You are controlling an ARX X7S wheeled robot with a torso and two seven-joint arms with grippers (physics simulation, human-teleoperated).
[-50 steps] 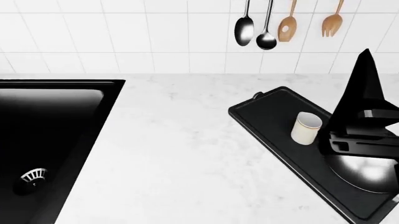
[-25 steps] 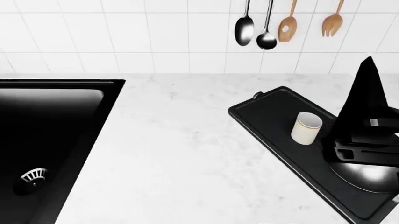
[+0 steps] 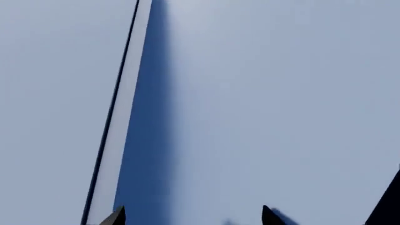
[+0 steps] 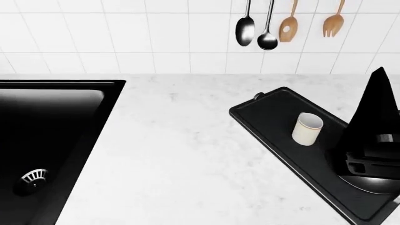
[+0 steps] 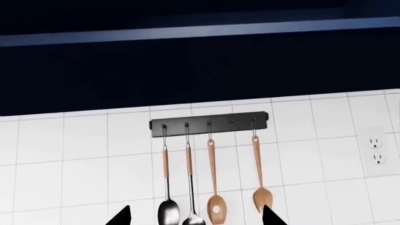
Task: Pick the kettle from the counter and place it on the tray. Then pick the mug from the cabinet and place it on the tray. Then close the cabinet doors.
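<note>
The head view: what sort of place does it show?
Most likely a kitchen. A black sink is set into a white marble-look counter, spoons hang on a tiled wall, and a mug stands on a black tray.

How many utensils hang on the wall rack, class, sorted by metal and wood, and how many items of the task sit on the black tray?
Metal utensils: 2, a spoon and a ladle
Wooden utensils: 2, a slotted spoon and a fork
On the tray: 2, the mug and the kettle
Total: 6
</note>
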